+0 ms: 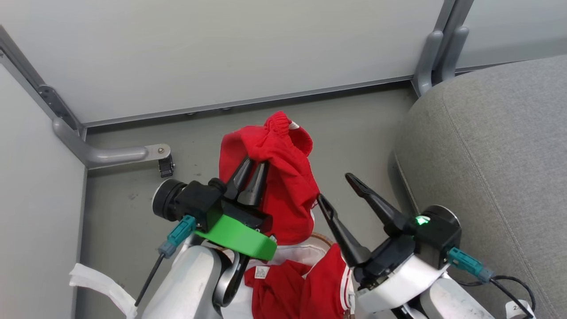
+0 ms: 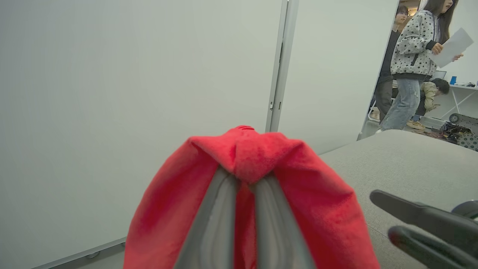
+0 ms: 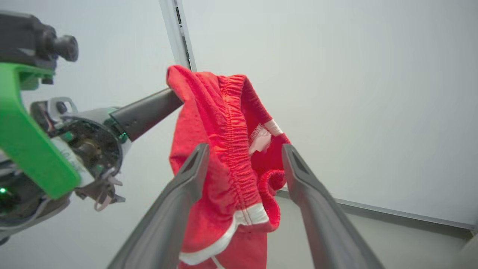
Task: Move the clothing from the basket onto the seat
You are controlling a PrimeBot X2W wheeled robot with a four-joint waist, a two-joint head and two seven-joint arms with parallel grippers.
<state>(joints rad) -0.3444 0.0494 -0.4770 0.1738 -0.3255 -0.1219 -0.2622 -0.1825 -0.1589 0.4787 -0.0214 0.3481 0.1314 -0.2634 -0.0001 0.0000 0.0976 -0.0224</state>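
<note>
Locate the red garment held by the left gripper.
In the head view the red garment hangs from the left gripper at centre, up the picture from the basket, with the seat to its right.

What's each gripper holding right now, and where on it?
Left gripper is shut on a red garment, pinching a fabric fold near its elastic waistband. Right gripper is open, holding nothing.

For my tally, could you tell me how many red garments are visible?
2: one garment hangs from the left gripper; another lies in the basket, perhaps hiding more.
</note>
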